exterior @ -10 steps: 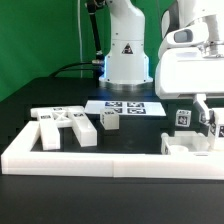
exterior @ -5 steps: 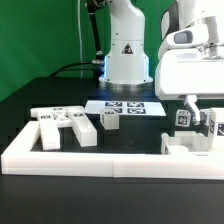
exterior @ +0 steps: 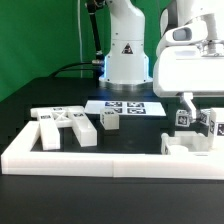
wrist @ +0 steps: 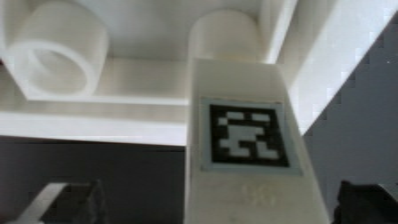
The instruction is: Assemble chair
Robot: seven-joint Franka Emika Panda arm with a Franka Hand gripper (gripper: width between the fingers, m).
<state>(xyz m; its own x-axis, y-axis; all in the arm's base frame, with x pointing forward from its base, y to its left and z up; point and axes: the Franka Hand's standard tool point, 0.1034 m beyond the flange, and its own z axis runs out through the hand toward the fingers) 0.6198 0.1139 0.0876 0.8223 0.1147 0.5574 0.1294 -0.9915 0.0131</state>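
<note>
The chair parts lie in two groups. At the exterior view's right, a white slab piece (exterior: 188, 146) carries upright tagged posts (exterior: 183, 118). My gripper (exterior: 198, 108) hangs just above them. In the wrist view a white post with a square tag (wrist: 246, 140) runs between my dark fingertips (wrist: 63, 200), which stand apart from it on both sides; the gripper (wrist: 217, 203) is open. Behind the post are a round peg and a rounded post end of the white piece (wrist: 63, 65). More white chair pieces (exterior: 65, 126) and a small tagged block (exterior: 110, 120) lie at the exterior view's left.
A long low white border wall (exterior: 100, 160) runs along the front and up the left side. The marker board (exterior: 126, 107) lies at the back centre, before the robot base (exterior: 126, 55). Black tabletop surrounds the parts.
My gripper has shifted a little toward the exterior view's left over the right-hand parts, and is still moving. The parts have not moved.
</note>
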